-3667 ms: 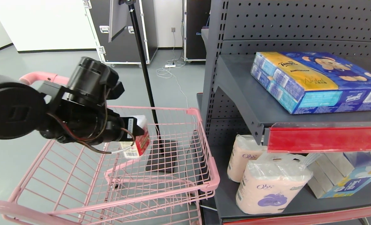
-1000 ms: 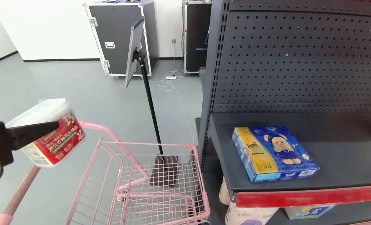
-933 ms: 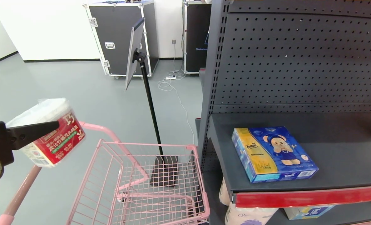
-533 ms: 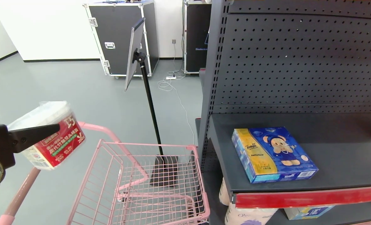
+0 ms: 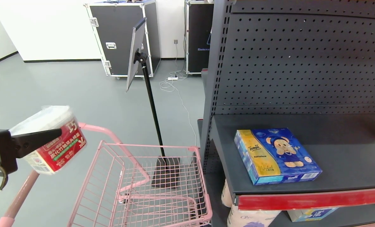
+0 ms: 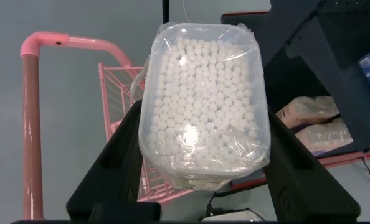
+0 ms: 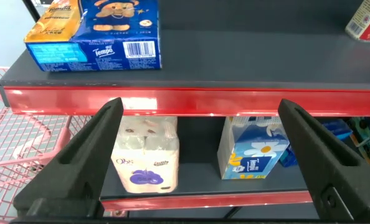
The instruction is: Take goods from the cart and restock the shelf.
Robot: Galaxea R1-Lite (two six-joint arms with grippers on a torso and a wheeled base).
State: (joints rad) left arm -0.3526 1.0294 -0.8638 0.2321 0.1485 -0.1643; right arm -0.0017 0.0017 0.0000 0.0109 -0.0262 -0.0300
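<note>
- My left hand (image 6: 203, 155) is closed on the tub of cotton swabs (image 5: 56, 145), 1 black finger (image 6: 119, 168) on each long side.
- The tub sits tilted in the grip. It has a red label around its body, and white swab tips show through its clear wrapped top.
- I see the tub in the air above the handle end of the pink cart (image 5: 149, 146), left of the shelf (image 5: 342, 151) and well apart from it.
- The cart stands just beside the shelf unit's left end, with its pink handle (image 5: 20, 195) low on the robot's left.
- My right hand (image 7: 199, 107) is spread wide with nothing between its 2 fingers. It faces the shelf's red front strip (image 7: 191, 102).
- On the upper board lies 1 flat blue and yellow tissue pack (image 5: 276, 154), near the front edge on the left side.
- A small box (image 7: 365, 18) stands far to the right on the same board.
- On the board below, I see a pack of toilet rolls (image 7: 146, 158) with a blue and white tissue box (image 7: 253, 152) beside it.
- Behind the cart, a black pole stand (image 5: 149, 104) carries a flat panel, and black cases (image 5: 124, 37) stand against the far wall.
</note>
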